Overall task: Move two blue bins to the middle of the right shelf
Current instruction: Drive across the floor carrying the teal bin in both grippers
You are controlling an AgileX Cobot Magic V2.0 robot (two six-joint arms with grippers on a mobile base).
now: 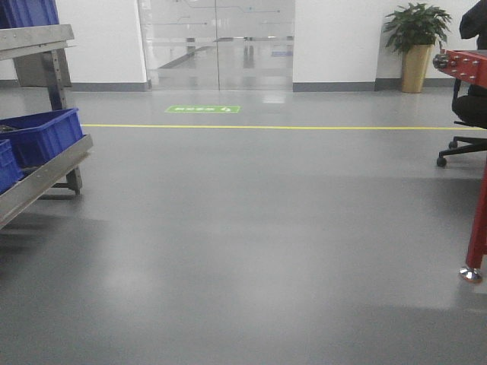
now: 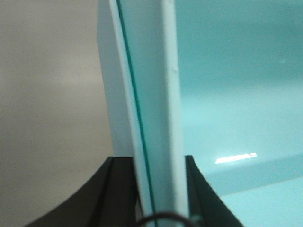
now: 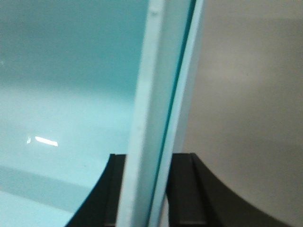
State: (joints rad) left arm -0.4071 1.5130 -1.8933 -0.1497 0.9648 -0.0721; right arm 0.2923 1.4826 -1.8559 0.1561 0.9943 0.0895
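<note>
A glossy grey floor (image 1: 251, 251) fills the front view, catching soft glare. A yellow line (image 1: 304, 127) crosses it from nine to three o'clock, with a green marking (image 1: 202, 109) just beyond. Glass doors (image 1: 217, 42) stand at twelve between white walls (image 1: 335, 38). A potted plant (image 1: 416, 26) sits at one o'clock, an office chair (image 1: 464, 114) and a red table frame (image 1: 478, 228) at three, a metal rack (image 1: 46, 175) at nine
</note>
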